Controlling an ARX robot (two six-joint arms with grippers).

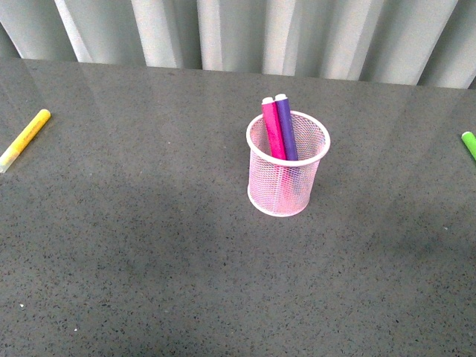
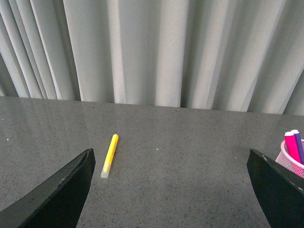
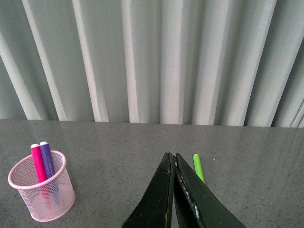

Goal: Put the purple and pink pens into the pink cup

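The pink cup (image 1: 288, 169) stands upright near the middle of the table. The pink pen (image 1: 273, 128) and the purple pen (image 1: 285, 126) stand side by side inside it, caps up, leaning on the far rim. Neither arm shows in the front view. In the left wrist view my left gripper (image 2: 171, 164) is open with nothing between its fingers; the pink cup (image 2: 290, 164) and both pens sit at the frame's edge beyond one finger. In the right wrist view my right gripper (image 3: 172, 156) is shut on nothing, well apart from the pink cup (image 3: 42, 192).
A yellow marker (image 1: 24, 139) lies at the table's far left, also the yellow marker (image 2: 109, 155) ahead of my left gripper. A green marker (image 1: 468, 144) lies at the right edge, and the green marker (image 3: 198, 167) lies just beyond my right fingertips. Pleated curtain (image 1: 245, 33) behind the table.
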